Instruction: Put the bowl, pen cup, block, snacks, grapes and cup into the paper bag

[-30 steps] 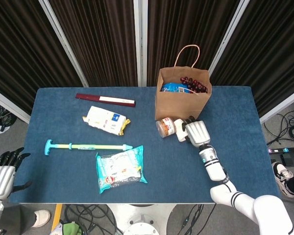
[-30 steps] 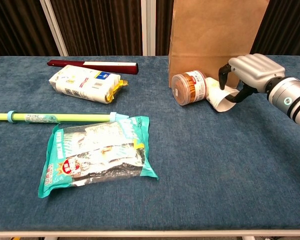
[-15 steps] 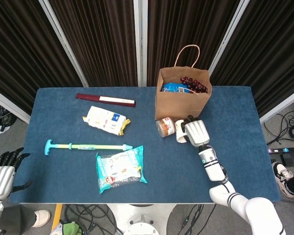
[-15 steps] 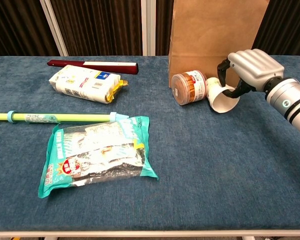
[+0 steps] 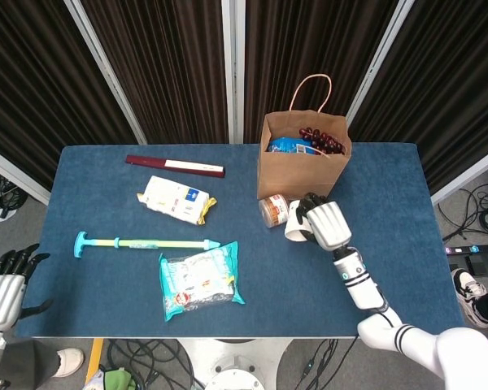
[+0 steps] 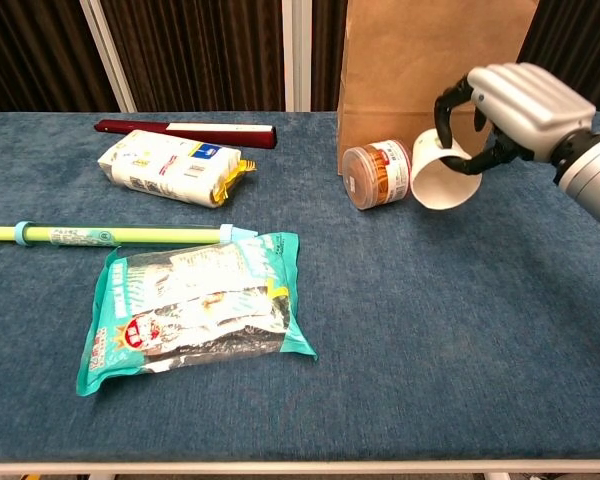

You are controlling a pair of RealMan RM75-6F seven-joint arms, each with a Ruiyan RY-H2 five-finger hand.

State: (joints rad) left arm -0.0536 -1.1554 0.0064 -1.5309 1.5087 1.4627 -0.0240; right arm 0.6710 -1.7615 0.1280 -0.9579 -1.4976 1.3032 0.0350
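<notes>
- The white cup [image 6: 442, 180] hangs tilted above the worktop [image 6: 460, 330], grasped by the right robot hand [image 6: 510, 105], just in front of the paper bag [image 6: 430, 60].
- A snack canister [image 6: 376, 174] lies on its side beside the cup, against the bag's base.
- Grapes [image 5: 321, 140] show inside the bag.
- The left robot hand [image 5: 4, 288] hangs off the worktop's edge, fingers spread, holding nothing.

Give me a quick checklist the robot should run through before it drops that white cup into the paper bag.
1. Cup held: right robot hand grips the white cup, lifted off the table. Ok.
2. Bag upright and open: paper bag stands, mouth open. Ok.
3. Room inside: grapes and a blue packet already near the top. Cannot tell.
4. Cup above the bag's rim: it hangs in front of the bag, lower. Not ok.
5. Snack jar lies close beside the cup. Cannot tell if touching.
</notes>
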